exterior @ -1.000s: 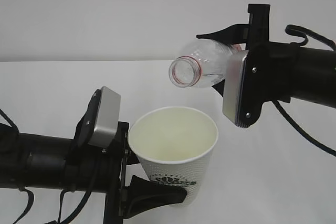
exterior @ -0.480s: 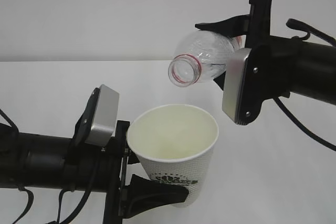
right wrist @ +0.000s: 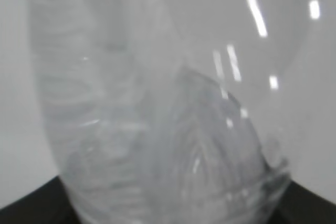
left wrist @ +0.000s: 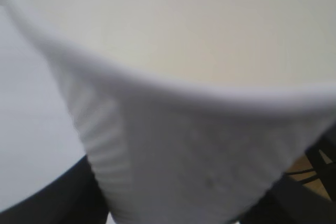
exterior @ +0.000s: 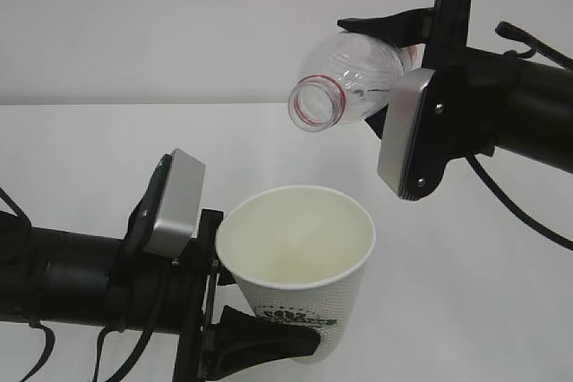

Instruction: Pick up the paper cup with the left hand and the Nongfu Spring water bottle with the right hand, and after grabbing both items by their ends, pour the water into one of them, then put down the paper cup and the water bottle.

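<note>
My left gripper is shut on the lower end of the white paper cup, which stands upright at bottom centre with its cream inside showing. The cup fills the left wrist view, dark fingers at its base. Above and right of the cup, my right gripper is shut on the base end of the clear water bottle. The bottle lies tilted, its uncapped red-ringed mouth facing left and slightly down. No stream leaves the mouth. The bottle blurs the right wrist view. A water level in the cup cannot be made out.
A white table spreads behind both arms, with a plain pale wall beyond it. Black cables hang from the right arm. Silver-grey blocks sit on each wrist.
The right gripper has lifted the bottle higher, widening the gap above the cup. The cup has sunk a little in the left gripper's hold.
</note>
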Controlling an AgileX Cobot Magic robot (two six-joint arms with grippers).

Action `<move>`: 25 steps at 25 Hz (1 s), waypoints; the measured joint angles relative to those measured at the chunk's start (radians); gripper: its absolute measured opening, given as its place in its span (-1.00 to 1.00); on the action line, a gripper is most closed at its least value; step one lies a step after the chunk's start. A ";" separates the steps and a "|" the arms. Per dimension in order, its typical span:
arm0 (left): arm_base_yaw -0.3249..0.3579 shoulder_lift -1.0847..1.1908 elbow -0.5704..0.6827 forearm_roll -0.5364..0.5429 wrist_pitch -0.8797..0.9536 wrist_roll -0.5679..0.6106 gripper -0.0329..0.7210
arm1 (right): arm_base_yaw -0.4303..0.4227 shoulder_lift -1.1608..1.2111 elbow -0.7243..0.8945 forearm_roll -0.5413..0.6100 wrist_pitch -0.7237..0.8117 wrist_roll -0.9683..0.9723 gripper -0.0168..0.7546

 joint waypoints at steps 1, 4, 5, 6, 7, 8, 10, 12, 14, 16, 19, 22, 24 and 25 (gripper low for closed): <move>0.000 0.000 0.000 0.005 0.000 0.000 0.32 | 0.000 0.000 0.000 0.000 -0.002 -0.002 0.22; 0.000 0.000 0.000 0.007 0.000 0.000 0.32 | 0.000 0.000 0.000 0.000 -0.006 -0.006 0.22; 0.000 0.000 0.000 0.009 0.000 0.000 0.32 | 0.000 0.000 0.000 0.000 -0.006 -0.006 0.22; 0.000 0.000 0.000 0.009 0.000 0.000 0.32 | 0.000 0.000 0.000 0.000 -0.006 -0.006 0.21; 0.000 0.000 0.000 0.009 0.000 0.000 0.32 | 0.000 0.000 0.000 0.000 -0.006 -0.006 0.21; 0.000 0.000 0.000 0.009 0.000 0.000 0.32 | 0.000 0.000 0.000 0.000 -0.006 -0.008 0.22; 0.000 0.000 0.000 0.009 0.000 0.000 0.32 | 0.000 0.000 0.000 0.000 -0.006 -0.010 0.21; 0.004 0.000 0.000 0.009 -0.002 0.000 0.32 | 0.000 0.000 0.000 0.000 -0.006 -0.024 0.21; 0.016 0.000 0.000 0.009 -0.007 0.000 0.32 | 0.000 0.000 0.000 0.000 -0.006 -0.037 0.21; 0.029 0.000 0.000 0.007 -0.023 0.000 0.32 | 0.000 0.000 0.000 0.000 -0.006 -0.049 0.21; 0.035 0.000 0.000 0.005 -0.030 0.000 0.32 | 0.000 0.000 0.000 0.000 -0.006 -0.053 0.21; 0.035 0.000 0.000 0.005 -0.033 0.000 0.32 | 0.000 0.000 0.000 0.000 -0.006 -0.053 0.21; 0.035 0.000 0.000 0.005 -0.033 0.000 0.32 | 0.000 0.000 0.000 0.000 -0.006 -0.055 0.22; 0.035 0.000 0.000 0.005 -0.033 0.000 0.32 | 0.000 0.000 0.000 0.000 -0.006 -0.055 0.21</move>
